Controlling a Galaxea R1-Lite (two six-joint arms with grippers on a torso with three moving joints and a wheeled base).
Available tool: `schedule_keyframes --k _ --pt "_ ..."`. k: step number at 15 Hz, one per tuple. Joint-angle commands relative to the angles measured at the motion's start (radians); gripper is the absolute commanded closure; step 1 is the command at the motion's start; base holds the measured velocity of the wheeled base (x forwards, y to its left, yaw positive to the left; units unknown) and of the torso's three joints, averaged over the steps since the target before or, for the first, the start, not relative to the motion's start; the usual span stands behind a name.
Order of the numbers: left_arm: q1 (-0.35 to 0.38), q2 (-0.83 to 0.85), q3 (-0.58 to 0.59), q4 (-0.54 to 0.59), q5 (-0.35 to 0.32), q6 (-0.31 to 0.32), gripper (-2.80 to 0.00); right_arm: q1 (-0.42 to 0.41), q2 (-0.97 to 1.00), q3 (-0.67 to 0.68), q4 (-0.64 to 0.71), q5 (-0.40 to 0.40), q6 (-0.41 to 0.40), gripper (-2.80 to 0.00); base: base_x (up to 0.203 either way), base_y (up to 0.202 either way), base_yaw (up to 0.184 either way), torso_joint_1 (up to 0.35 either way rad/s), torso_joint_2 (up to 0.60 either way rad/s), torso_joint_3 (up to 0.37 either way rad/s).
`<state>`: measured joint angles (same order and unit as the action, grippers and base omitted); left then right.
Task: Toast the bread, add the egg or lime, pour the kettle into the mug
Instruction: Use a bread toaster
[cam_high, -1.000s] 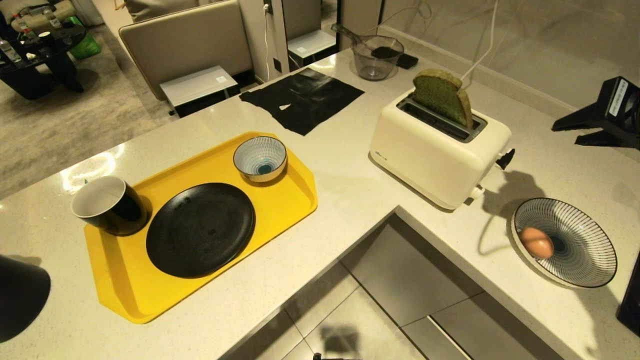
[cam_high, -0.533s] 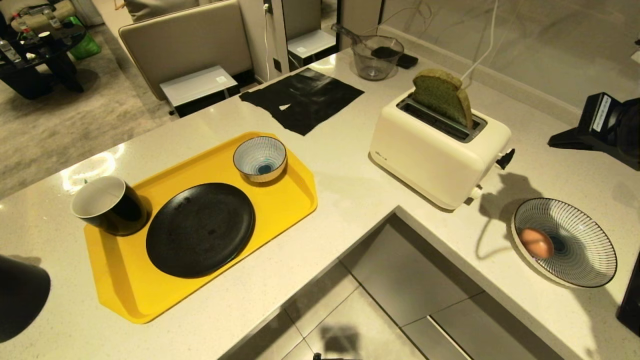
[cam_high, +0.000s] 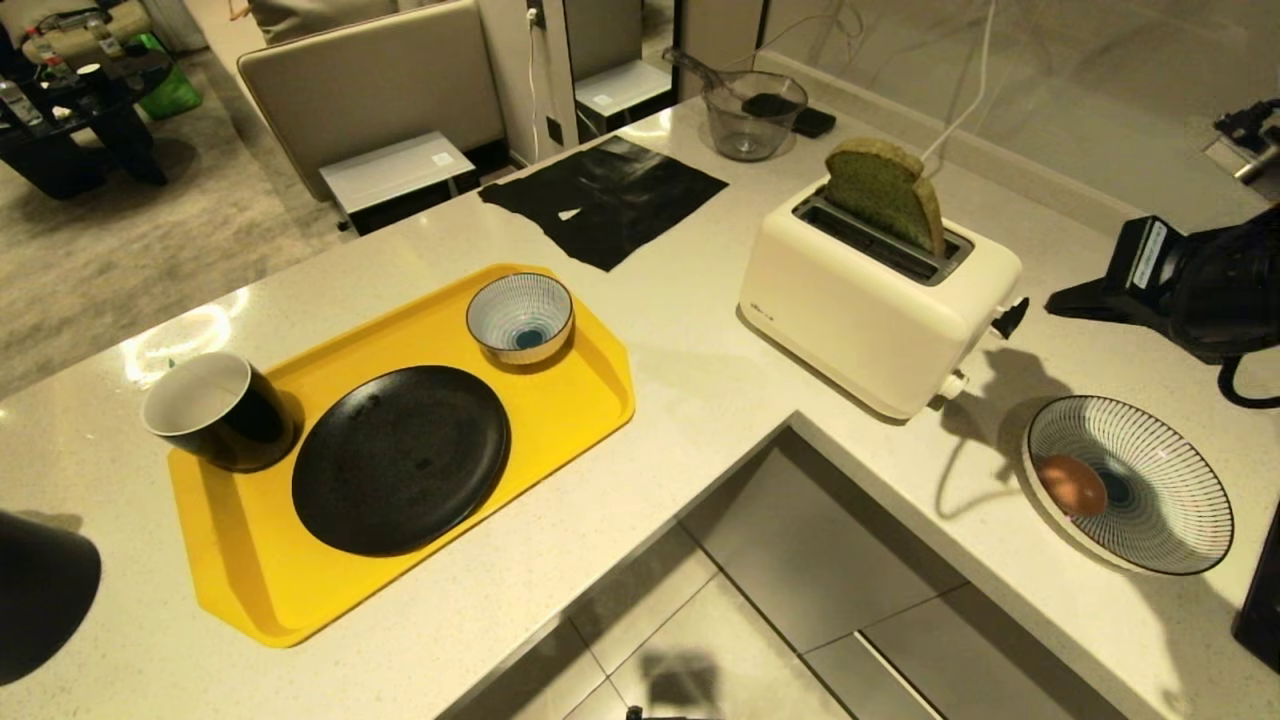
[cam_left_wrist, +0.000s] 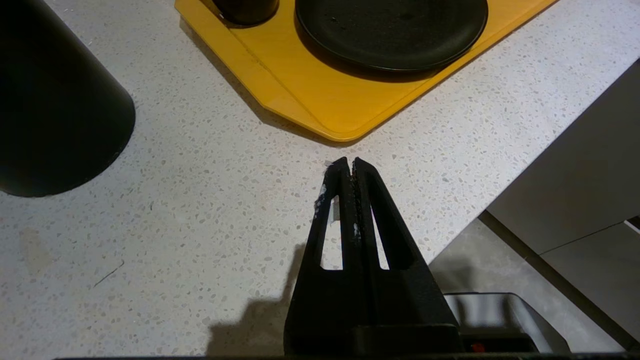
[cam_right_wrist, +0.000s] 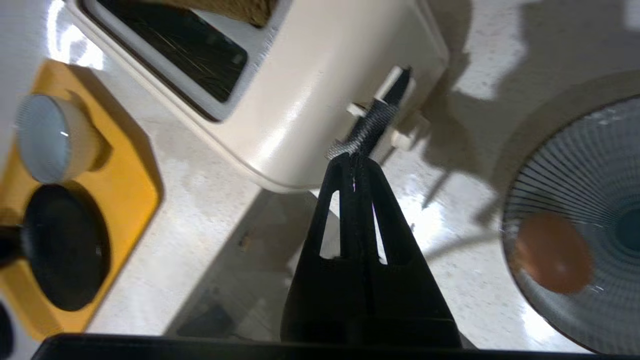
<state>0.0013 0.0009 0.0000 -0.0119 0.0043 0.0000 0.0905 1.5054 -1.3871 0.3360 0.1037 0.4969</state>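
I look down on a pale speckled stone L-shaped countertop (cam_high: 700, 390) that glints under warm overhead light. Below its inner corner lies a floor of large glossy grey tiles (cam_high: 800, 600). Beyond the counter's far edge stands a beige padded chair back (cam_high: 375, 85), with a flat white box (cam_high: 398, 170) in front of it. Farther left, grey-beige carpet (cam_high: 120, 240) spreads under a low black side table (cam_high: 80, 110) crowded with small items. Behind the right stretch of counter rises a pale marbled wall panel (cam_high: 1050, 80), white cords hanging against it.
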Motion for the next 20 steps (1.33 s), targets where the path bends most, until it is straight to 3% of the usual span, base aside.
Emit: schedule_keyframes --k 1,20 --pt "0.002 0.001 0.0 0.0 0.0 0.0 0.0 0.003 0.031 0.017 -0.07 0.014 0.051 0.0 0.0 0.0 0.0 0.0 0.0 0.0" --pt "0.001 0.001 0.0 0.0 0.0 0.0 0.0 0.003 0.132 0.024 -0.083 0.014 0.104 0.0 0.0 0.0 0.0 0.0 0.0 0.0"
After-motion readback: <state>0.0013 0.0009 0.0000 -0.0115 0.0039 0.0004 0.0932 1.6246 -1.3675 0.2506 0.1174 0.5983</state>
